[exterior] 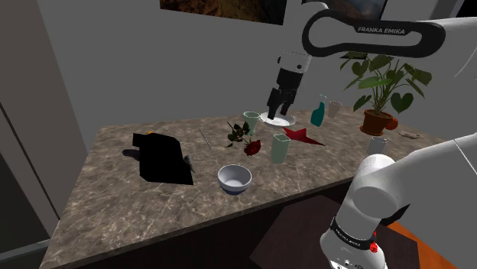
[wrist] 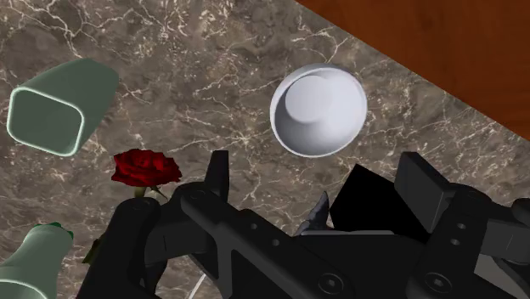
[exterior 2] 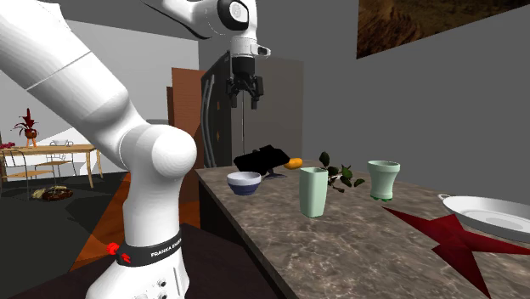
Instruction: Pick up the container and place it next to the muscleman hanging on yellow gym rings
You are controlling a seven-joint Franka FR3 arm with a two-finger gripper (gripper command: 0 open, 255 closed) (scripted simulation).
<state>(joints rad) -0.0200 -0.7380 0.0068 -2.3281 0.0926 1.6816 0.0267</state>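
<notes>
With the fingers (wrist: 218,174) spread wide and empty over the desk (wrist: 212,51), the wrong vessel could be seized, since the white bowl (wrist: 318,109) and green tumbler (wrist: 59,106) are set near each other.

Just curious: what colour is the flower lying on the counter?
Deep red, a rose; it shows best in the wrist view.

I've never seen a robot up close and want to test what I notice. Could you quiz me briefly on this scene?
1. True or false: the gripper is holding something.
2. Which flower lies on the counter? A: red rose. B: yellow tulip. C: white daisy.
3. Which stands nearer the counter's robot-side edge: the white bowl or the pale green vase?
Key: 1 false; 2 A; 3 the white bowl.
</notes>
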